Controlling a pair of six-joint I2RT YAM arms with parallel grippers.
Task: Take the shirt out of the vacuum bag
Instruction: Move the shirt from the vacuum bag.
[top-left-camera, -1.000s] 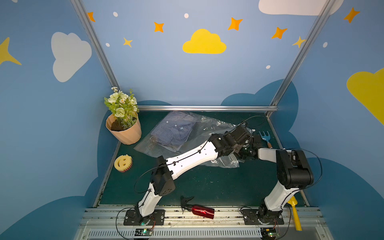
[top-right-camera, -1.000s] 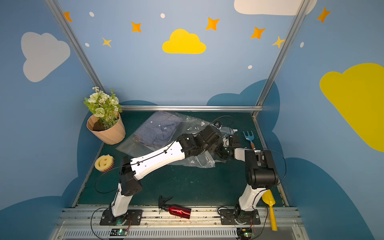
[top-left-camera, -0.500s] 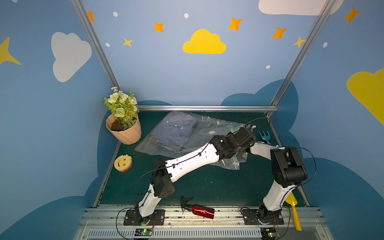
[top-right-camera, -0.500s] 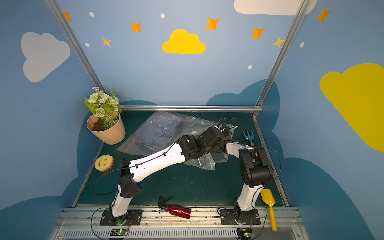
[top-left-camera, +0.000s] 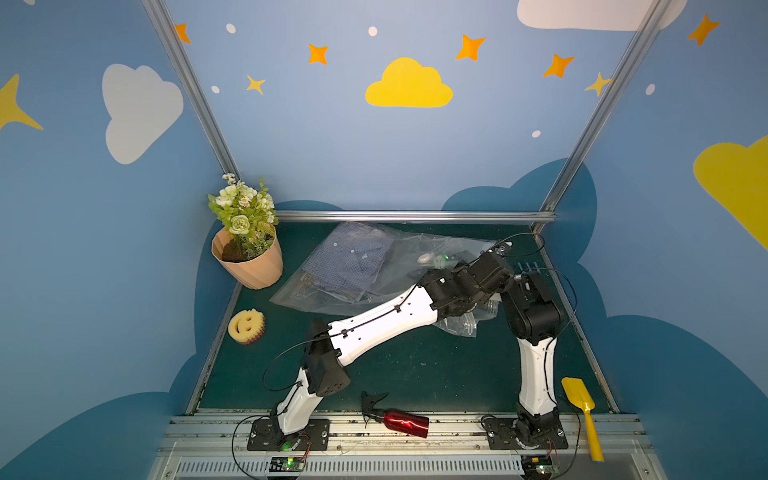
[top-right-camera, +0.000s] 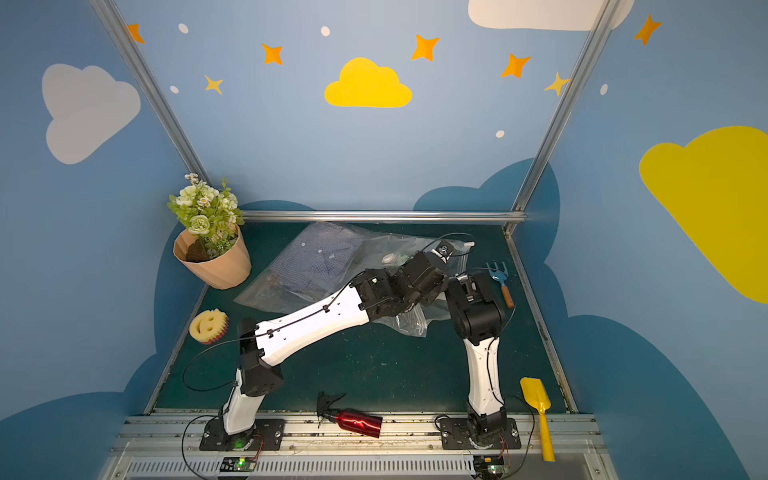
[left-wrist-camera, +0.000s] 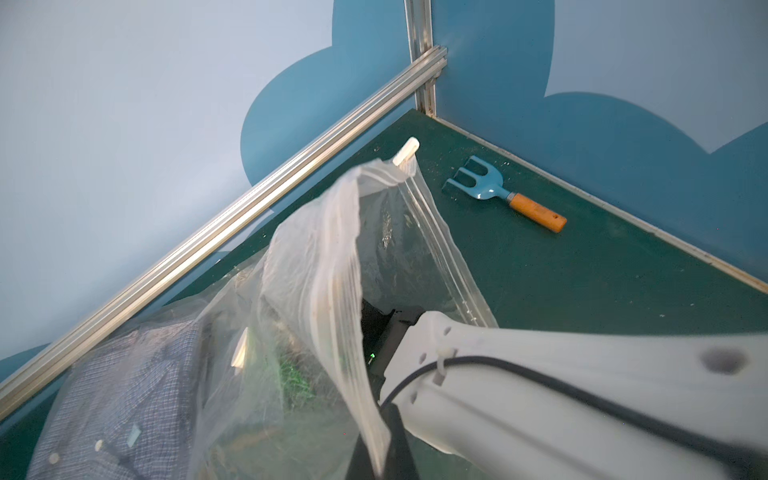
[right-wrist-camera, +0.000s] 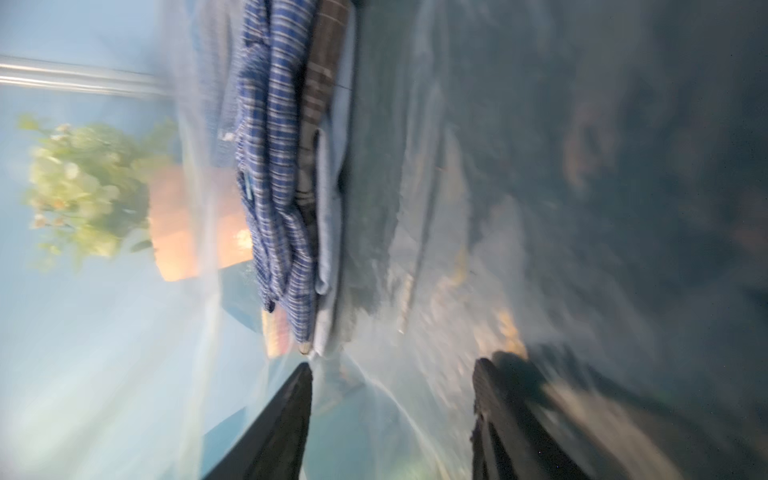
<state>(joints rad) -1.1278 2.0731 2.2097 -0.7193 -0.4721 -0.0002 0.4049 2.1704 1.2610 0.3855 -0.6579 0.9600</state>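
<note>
While left hand (left-wrist-camera: 380, 457) pinches vacuum bag (left-wrist-camera: 316, 249), right hand (right-wrist-camera: 395, 365) spread inside, empty

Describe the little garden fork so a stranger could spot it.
Start at the far right corner of the green table. Beside the clear vacuum bag lies the garden fork: blue prongs, orange wooden handle, unlike the all-yellow shovel.

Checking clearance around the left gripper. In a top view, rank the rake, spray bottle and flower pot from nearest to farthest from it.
From the left gripper, shut on the vacuum bag:
1. The rake, close on its right.
2. The spray bottle, on the front rail.
3. The flower pot, far left corner.
</note>
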